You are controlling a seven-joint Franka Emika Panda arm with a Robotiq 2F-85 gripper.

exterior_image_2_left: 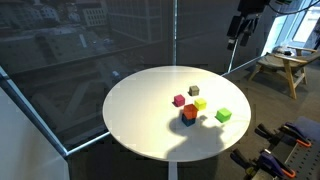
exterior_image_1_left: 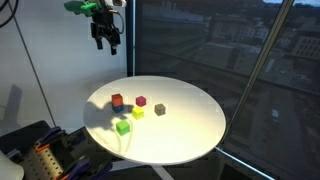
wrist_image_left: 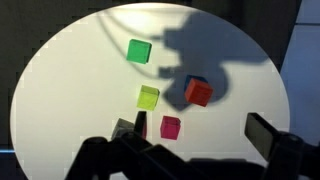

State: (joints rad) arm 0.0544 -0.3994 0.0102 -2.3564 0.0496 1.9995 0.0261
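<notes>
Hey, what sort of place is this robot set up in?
Probably an upper-floor office or lab: tall glass windows look down on city buildings, a round white table holds small coloured cubes, and a wooden armchair stands nearby.

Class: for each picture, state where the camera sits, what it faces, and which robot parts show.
Exterior view: beside the table, looking down on it; open gripper top left.
Exterior view: another side, looking down; gripper top right.
Wrist view: above, facing down at the table; fingers along bottom.
Shared: all show the green cube.
</notes>
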